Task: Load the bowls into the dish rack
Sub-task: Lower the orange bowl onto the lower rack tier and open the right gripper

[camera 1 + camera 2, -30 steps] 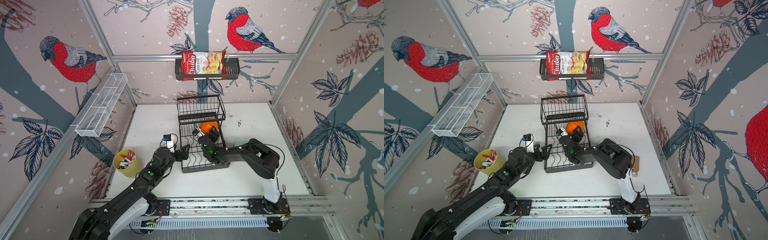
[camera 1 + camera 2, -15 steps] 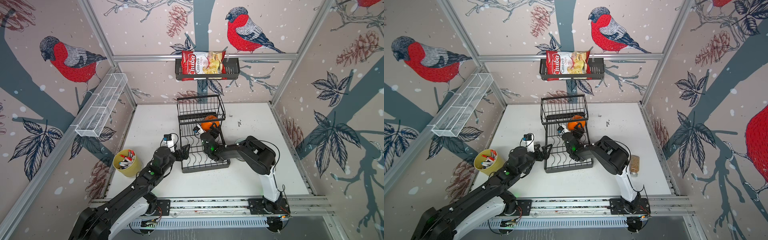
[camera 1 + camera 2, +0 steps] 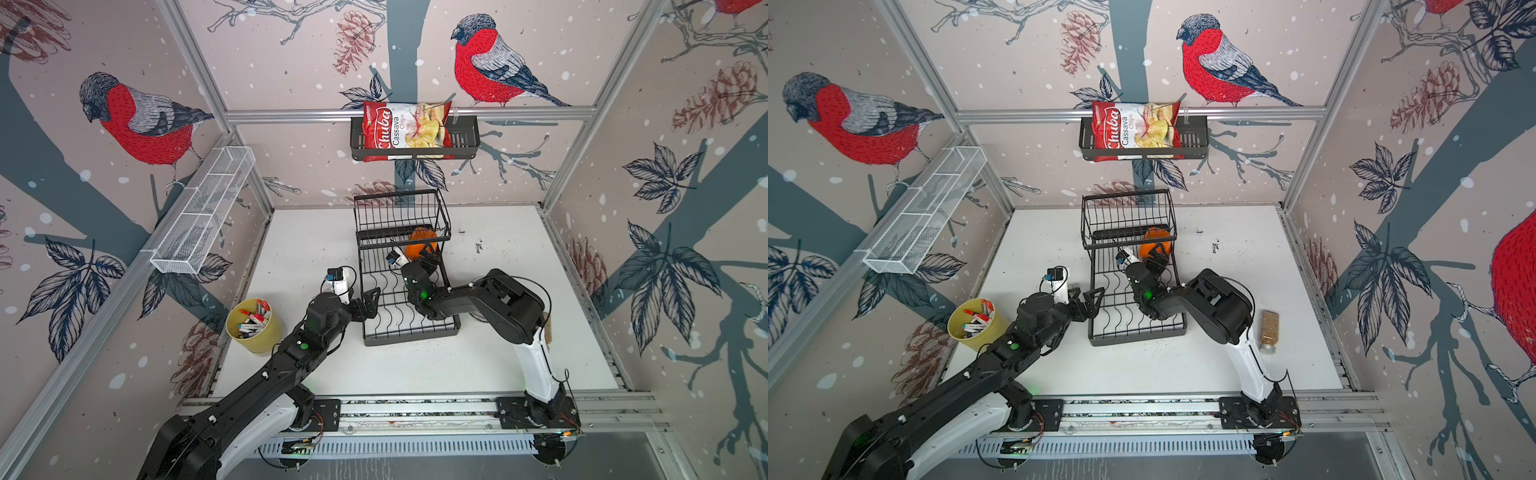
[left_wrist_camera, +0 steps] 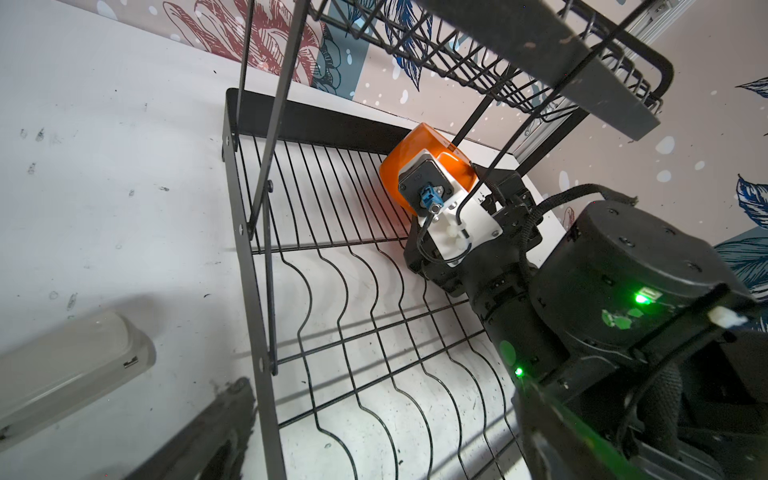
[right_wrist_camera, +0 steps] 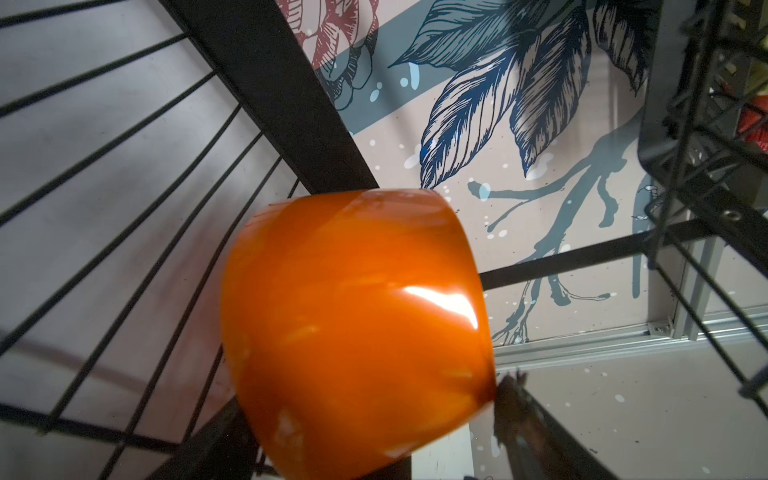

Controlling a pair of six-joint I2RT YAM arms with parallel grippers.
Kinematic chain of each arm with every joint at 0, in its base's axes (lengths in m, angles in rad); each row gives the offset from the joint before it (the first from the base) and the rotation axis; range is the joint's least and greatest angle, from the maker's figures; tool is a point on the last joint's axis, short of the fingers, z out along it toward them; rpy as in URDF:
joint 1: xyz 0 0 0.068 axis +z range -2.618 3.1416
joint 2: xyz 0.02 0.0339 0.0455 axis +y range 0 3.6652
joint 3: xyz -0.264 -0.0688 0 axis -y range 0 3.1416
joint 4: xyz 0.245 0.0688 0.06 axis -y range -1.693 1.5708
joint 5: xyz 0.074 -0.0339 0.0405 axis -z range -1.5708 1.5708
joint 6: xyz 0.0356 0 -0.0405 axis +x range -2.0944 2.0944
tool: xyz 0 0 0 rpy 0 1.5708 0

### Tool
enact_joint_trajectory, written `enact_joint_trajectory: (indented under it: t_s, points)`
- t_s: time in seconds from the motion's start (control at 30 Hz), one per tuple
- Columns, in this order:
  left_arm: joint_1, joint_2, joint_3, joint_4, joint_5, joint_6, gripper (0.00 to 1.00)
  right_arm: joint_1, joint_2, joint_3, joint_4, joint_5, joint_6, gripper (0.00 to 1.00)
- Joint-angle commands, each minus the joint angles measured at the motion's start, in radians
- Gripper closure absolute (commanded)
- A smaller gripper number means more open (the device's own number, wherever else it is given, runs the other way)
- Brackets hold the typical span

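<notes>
In both top views my left gripper point(image 3: 368, 301) hangs at the left edge of the dish rack point(image 3: 411, 338), just above the wavy wires, fingers spread wide and empty. My right gripper point(image 3: 428, 259) reaches from the right across the rack's base tray to the orange bowl point(image 3: 419, 245). The bowl sits at the far right of the lower tier, just under the near edge of the raised basket. A yellow cup point(image 3: 254, 328) of pens stands near the left wall, well apart from the rack. In a top view the same layout shows: left gripper point(image 3: 1090, 301), right gripper point(image 3: 1158, 259), bowl point(image 3: 1154, 245), rack point(image 3: 1138, 338), plus a spice jar point(image 3: 1269, 330) on the table to the right of my right arm. From the left wrist view, my left gripper point(image 4: 137, 399) is open over the rack's point(image 4: 311, 120) left rail. The bowl point(image 4: 399, 166) lies tipped on its side over the straight wires, half hidden by the right wrist camera. In the right wrist view the bowl point(image 5: 353, 332) is blurred and fills the middle. My right gripper point(image 5: 365, 415) has one dark finger point(image 5: 519, 411) just beside the bowl's edge and the other low on the opposite side. I cannot tell whether they pinch it or stand clear.
</notes>
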Motion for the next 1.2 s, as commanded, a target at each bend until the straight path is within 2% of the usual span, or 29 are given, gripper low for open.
enact_joint_trajectory:
  t_s: [0.0,0.8,1.0,1.17]
  points:
    - [0.002,0.001,0.006,0.018,0.006,-0.01,0.04,0.004,-0.008,0.003,-0.017,-0.02,0.047,0.15]
    - [0.002,-0.008,0.007,-0.006,0.0,-0.017,0.04,0.033,-0.104,0.029,-0.238,-0.095,0.27,0.12]
    - [0.002,-0.018,0.007,-0.023,-0.004,-0.033,0.04,0.054,-0.164,0.023,-0.353,-0.132,0.409,0.11]
    - [0.002,-0.022,0.005,-0.028,-0.008,-0.037,0.04,0.077,-0.219,0.02,-0.491,-0.169,0.578,0.11]
